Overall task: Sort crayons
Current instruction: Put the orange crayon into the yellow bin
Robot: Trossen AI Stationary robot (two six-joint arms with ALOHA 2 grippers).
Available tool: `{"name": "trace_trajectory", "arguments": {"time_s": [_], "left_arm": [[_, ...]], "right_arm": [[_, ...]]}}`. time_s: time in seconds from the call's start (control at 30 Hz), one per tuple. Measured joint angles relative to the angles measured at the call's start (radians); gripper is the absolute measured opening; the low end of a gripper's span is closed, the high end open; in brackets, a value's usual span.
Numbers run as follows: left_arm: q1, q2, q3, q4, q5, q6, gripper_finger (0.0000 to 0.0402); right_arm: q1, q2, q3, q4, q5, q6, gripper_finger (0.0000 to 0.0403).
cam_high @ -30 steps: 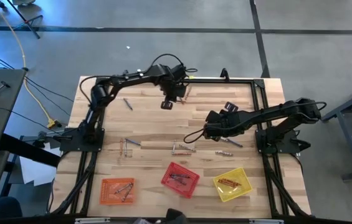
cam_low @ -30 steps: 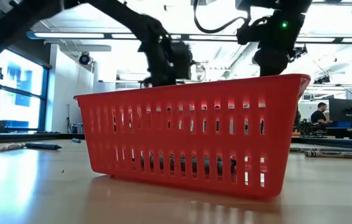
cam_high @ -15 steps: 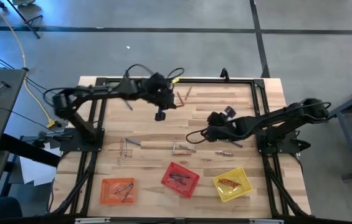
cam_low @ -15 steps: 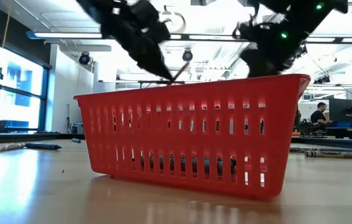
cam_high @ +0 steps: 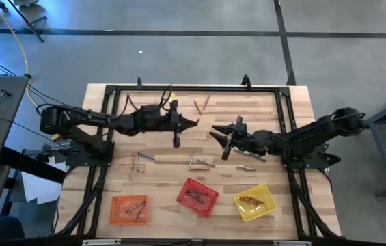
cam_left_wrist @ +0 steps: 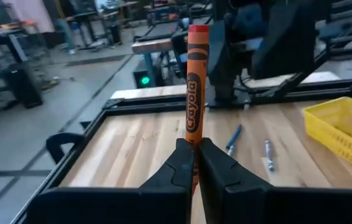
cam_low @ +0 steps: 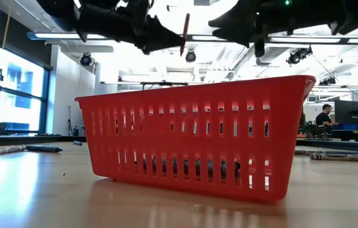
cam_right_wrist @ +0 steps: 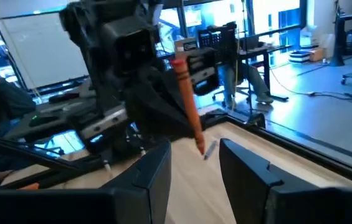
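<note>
Orange is what we see first: a reddish-orange crayon [cam_left_wrist: 194,81] stands upright between the closed fingers of our left gripper [cam_left_wrist: 195,163], clamped near its lower end, its printed wrapper facing the wrist camera. In the high view, that left gripper [cam_high: 194,123] sits just above the centre of the frame, over the wooden table [cam_high: 158,147], pointing toward the right gripper [cam_high: 214,132], which faces it from close by with a small gap between them. Our right gripper [cam_right_wrist: 191,158] has its two fingers spread apart with nothing between them, and the held crayon [cam_right_wrist: 187,102] shows just beyond them in the right wrist view. In the low view, the crayon [cam_low: 184,35] hangs at the top centre of the frame, above the red basket [cam_low: 198,136].

Loose crayons [cam_high: 201,163] lie scattered across the middle of the table, with two more [cam_high: 201,104] near the upper centre. Along the lower edge of the high view, we see three baskets in a row: an orange basket [cam_high: 115,201] at lower left, the red basket [cam_high: 182,192] at centre and a yellow basket [cam_high: 239,207] to its right, each holding a few crayons. At the far right of the low view, a person [cam_low: 323,118] sits in the room behind.
</note>
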Motion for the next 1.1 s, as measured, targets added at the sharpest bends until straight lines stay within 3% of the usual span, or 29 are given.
{"name": "trace_trajectory", "arguments": {"time_s": [0.17, 0.37, 1.1], "left_arm": [[-0.072, 0.001, 0.000, 0.029, -0.143, -0.032, 0.0000], [-0.115, 0.004, 0.000, 0.060, -0.223, -0.086, 0.0000], [-0.199, 0.007, 0.000, 0.106, -0.230, -0.155, 0.0000]], "right_arm": [[0.014, 0.046, 0.034, 0.009, 0.002, -0.009, 0.0128], [0.034, 0.096, 0.102, 0.010, 0.002, -0.068, 0.0128], [0.039, 0.096, 0.121, 0.043, -0.004, -0.112, 0.0128]]}}
